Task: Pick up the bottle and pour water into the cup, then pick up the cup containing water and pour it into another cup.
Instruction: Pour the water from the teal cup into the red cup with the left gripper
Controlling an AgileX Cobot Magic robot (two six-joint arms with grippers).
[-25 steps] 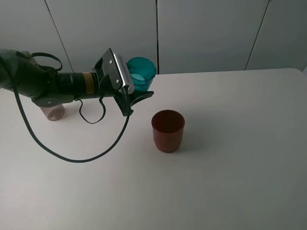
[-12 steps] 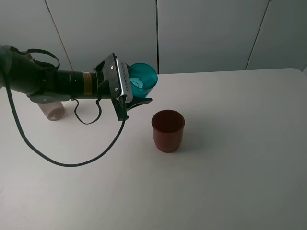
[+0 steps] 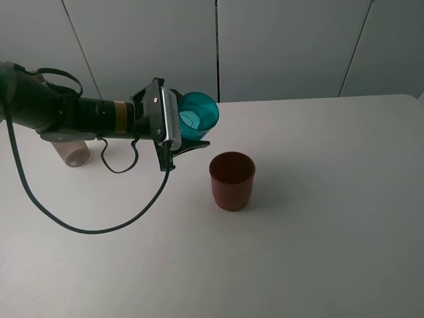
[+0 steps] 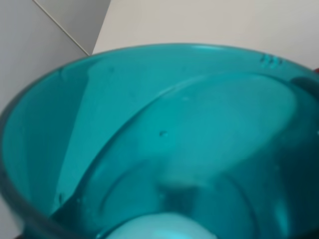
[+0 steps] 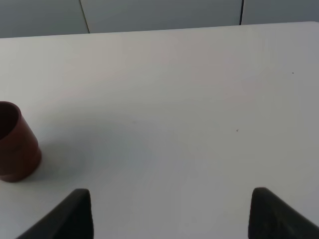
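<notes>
My left gripper (image 3: 188, 130) is shut on the cup (image 3: 197, 114), a translucent teal tumbler held in the air and tipped on its side. Its mouth faces right and forward, above and to the left of the other cup (image 3: 232, 180), a dark red one standing upright on the table. The teal cup (image 4: 164, 144) fills the left wrist view, with clear water lying slanted inside. Behind the left arm only the lower part of the bottle (image 3: 73, 154) shows, standing at the left. My right gripper (image 5: 169, 219) is open over bare table, with the red cup (image 5: 15, 144) off to one side.
The white table (image 3: 318, 218) stretches out to the right and the front of the red cup. A black cable (image 3: 99, 225) hangs from the left arm in a loop down to the tabletop. Grey wall panels stand behind the table's far edge.
The left gripper has rolled and shifted slightly down, tipping the teal cup further so its mouth turns toward the red cup. The red cup and the bottle have stayed put.
</notes>
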